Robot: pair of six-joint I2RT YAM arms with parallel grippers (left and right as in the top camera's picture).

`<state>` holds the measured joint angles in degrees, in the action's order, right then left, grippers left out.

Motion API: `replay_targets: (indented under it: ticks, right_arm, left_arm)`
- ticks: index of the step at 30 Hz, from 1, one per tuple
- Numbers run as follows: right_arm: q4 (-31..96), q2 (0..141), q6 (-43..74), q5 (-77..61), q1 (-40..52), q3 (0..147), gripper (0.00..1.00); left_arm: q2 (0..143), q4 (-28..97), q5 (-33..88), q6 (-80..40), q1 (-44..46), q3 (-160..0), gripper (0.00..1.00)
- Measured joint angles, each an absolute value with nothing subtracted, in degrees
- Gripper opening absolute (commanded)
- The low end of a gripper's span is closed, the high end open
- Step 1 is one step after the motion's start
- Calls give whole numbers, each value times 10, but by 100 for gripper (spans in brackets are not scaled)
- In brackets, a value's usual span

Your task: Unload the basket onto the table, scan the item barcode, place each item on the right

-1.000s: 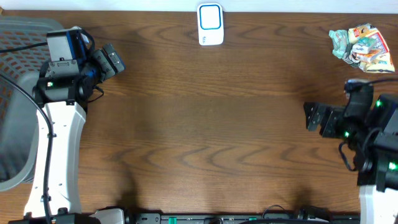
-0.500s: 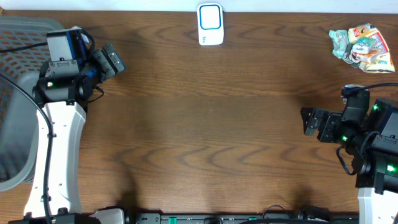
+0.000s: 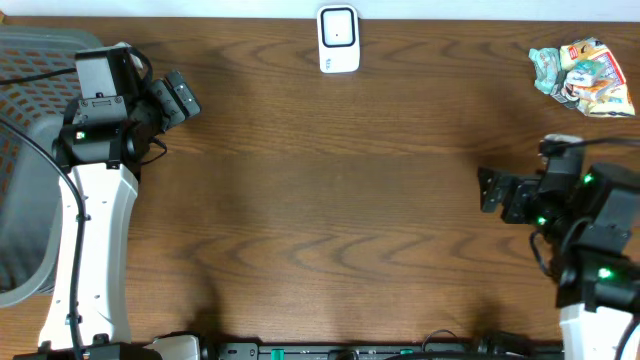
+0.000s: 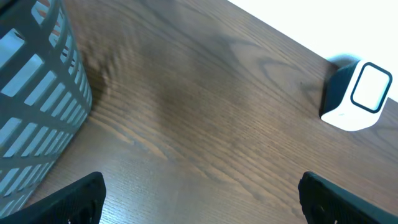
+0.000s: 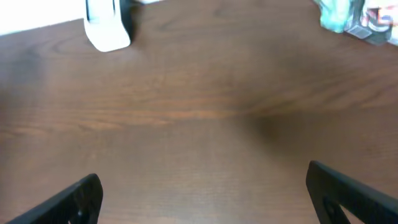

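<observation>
At the far right corner of the tabletop [image 3: 330,200] lies the item [image 3: 583,76], a crumpled bundle of packets in pale green, white and orange-yellow print. It spreads a little wider across than deep, though the crumpling leaves no clean long axis to read, and no barcode shows from above. It rests alone, well apart from the scanner [image 3: 338,38], a white unit with a dark-framed window that stands at the middle of the far edge.

The right hand [image 3: 497,190] is clearly the nearer one. It hovers over bare wood on the right side, its jaws spread wide and holding nothing. From it the item lies farther out toward the far edge and off to the right. In the right wrist view the bundle sits at the top right corner, partly cut off by the frame, while the scanner stands at the top left. A reach would therefore need the hand to swing right and go outward before coming down.

The left hand [image 3: 178,98] hangs beside the grey basket [image 3: 20,150] on the opposite side, also fully open and empty, with the whole width of the tabletop between it and the item.
</observation>
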<state>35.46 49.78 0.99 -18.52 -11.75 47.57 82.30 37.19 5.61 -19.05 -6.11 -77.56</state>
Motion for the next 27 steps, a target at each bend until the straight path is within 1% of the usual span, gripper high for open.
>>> replay_targets:
  ticks: [5, 10, 14, 19, 27]
  right_arm:
    - [201, 430, 11, -133, -52, 375, 99]
    - [96, 341, 11, -65, -3, 277, 99]
    - [62, 270, 11, -33, 16, 215, 99]
    - [52, 193, 11, -17, 19, 158, 99]
    - [27, 118, 11, -12, 19, 102, 99]
  left_arm:
    - [823, 371, 56, -190, -61, -776, 98]
    - [823, 372, 56, -190, -61, -776, 98]
    - [823, 372, 56, -190, -61, -776, 98]
    - [823, 372, 56, -190, -61, -776, 98]
    - [823, 372, 56, -191, -61, -776, 98]
